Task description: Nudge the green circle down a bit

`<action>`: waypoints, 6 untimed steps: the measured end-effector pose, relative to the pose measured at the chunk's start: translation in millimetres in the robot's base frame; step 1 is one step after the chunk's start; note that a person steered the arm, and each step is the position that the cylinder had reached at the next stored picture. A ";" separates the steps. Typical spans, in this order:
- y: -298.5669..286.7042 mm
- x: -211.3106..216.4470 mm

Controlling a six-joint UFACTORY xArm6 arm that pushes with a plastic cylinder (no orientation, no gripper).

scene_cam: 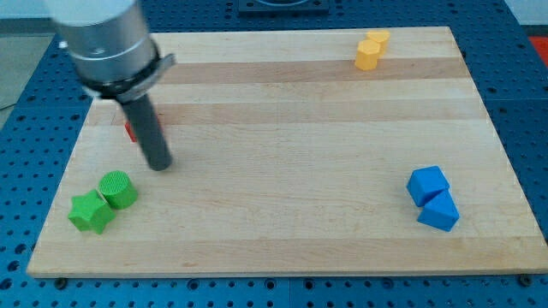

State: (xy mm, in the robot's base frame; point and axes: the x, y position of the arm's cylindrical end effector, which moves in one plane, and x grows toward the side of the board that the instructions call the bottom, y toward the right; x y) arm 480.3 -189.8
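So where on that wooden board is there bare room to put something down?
The wide middle, between my tip and the blue blocks, is free. It's crowded at the view's lower left, where the green circle touches a green star.

A green star-shaped block sits near the board's corner at the view's bottom left. Higher up on the left a red block shows only as a sliver — its shape cannot be told. Two yellow blocks touch each other at the view's top right. At the right, lower down, a blue cube touches a blue block just below it — all on the wooden board.
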 end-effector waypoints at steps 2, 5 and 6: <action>-113.5 0.6; -100.7 7.3; -72.3 7.3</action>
State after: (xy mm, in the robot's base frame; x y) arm 487.6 -262.2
